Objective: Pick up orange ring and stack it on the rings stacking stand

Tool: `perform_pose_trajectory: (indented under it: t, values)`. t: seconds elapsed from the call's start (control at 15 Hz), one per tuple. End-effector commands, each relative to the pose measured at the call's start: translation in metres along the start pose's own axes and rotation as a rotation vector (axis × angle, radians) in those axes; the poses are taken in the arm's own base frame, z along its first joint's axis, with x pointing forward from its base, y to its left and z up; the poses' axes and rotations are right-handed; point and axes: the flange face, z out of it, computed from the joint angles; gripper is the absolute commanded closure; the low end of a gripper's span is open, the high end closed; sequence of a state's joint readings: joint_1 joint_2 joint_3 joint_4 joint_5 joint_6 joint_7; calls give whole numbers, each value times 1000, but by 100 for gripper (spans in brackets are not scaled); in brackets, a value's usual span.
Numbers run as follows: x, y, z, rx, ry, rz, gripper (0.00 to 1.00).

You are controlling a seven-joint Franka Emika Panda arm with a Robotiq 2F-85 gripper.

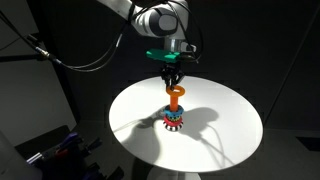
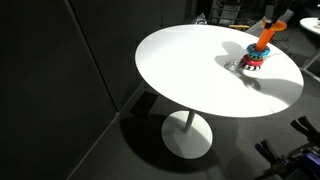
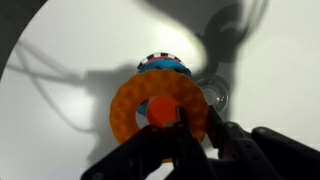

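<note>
Gripper point(image 3: 203, 138): directly above the stand, fingers drawn narrow and pinching the ring's rim.
Ring point(image 3: 160, 105): orange, held tilted over the stand's top and well clear of its base.
Peg point(image 3: 162, 110): orange, its tip seen through the ring's hole in the wrist view.
Stand point(image 1: 173, 122): upright beneath the ring, with blue, red and striped base layers.
Table point(image 2: 190, 70): white and round, bearing the stand.

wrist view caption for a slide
Robot gripper holds the orange ring over the rings stacking stand on a white table.
</note>
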State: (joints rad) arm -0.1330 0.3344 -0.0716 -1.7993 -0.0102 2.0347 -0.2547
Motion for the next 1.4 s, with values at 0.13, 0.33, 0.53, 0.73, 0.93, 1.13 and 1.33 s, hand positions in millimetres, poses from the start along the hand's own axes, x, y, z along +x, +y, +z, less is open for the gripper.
perform_pose_trajectory:
  t: [0.13, 0.33, 0.53, 0.73, 0.93, 1.13, 1.33]
  values:
    - [4, -3, -2, -18, -5, 36, 92]
    - [5, -5, -1, -24, -3, 45, 92]
    - [6, -6, 1, -30, -3, 51, 92]
    - [5, -5, 2, -42, -1, 60, 92]
    - [5, -3, 2, -56, -4, 74, 92]
    - [4, -1, 2, -62, -7, 82, 92]
    - [4, 1, 3, -57, -10, 85, 92]
